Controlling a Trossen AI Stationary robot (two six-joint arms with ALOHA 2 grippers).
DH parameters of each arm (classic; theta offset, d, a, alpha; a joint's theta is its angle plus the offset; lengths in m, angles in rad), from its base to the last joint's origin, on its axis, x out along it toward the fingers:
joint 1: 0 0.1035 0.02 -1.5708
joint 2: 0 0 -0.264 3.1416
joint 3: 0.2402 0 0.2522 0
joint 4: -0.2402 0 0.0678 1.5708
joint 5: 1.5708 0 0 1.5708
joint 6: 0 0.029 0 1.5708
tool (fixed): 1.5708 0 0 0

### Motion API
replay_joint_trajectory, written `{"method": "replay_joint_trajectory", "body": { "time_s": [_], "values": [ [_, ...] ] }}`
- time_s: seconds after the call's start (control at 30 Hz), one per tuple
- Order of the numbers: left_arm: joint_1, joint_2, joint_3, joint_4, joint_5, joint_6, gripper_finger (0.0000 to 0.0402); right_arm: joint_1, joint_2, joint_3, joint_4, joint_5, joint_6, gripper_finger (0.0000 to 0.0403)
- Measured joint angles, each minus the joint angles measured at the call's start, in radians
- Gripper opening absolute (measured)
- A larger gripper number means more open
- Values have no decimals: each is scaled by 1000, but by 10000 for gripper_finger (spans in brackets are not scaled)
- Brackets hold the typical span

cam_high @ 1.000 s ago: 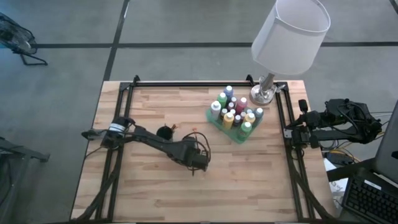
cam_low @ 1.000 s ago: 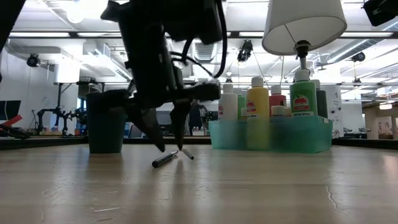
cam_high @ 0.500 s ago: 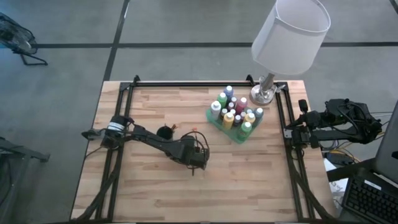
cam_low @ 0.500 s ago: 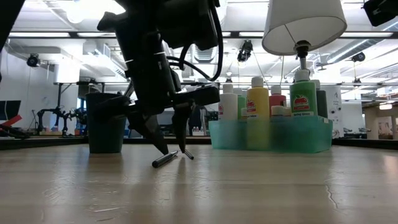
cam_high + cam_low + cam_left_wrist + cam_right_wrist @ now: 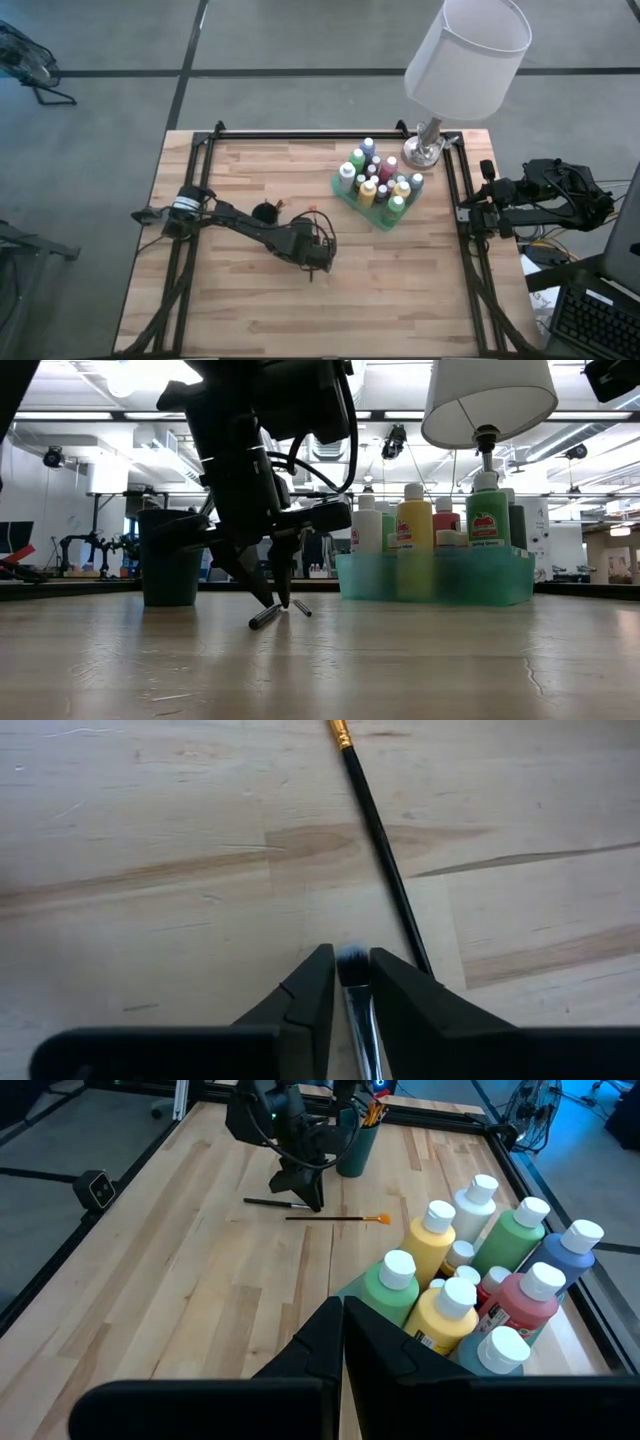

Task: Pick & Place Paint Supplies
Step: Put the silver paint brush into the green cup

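Observation:
Two thin brushes lie on the wooden table. One has a silver ferrule and dark bristles (image 5: 352, 960), and my left gripper (image 5: 346, 968) is closing on it near the table's middle (image 5: 318, 270). The other brush (image 5: 385, 850) has a black handle and a gold ferrule and lies just beside it, untouched. Several paint bottles with white caps (image 5: 375, 180) stand in the translucent green tray (image 5: 343, 196). My right gripper (image 5: 342, 1320) is shut and holds nothing, at the table's right edge. My left gripper is closing on the brush with its two fingers at its head end, on the silver ferrule just behind the bristles (image 5: 356, 995). The fingers (image 5: 262, 588) slant down from above. The brush lies on the table (image 5: 265, 617).
A dark green cup (image 5: 265, 212) with brushes stands just left of my left gripper. A lamp with a white shade (image 5: 465, 50) rises at the far right corner. Black rails (image 5: 460, 210) run along the table's left, far and right sides. Bare wood lies toward the near edge.
My left gripper has sunk a little toward the table, and its fingers have closed in on the head end of the brush. The brush stays lying on the table.

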Motion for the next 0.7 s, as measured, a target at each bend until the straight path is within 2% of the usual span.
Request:
{"method": "replay_joint_trajectory", "body": {
  "time_s": [0.7],
  "values": [
    [1,3,10,14,23,54,10,0,0,0,0,0,0,8]
  ]
}}
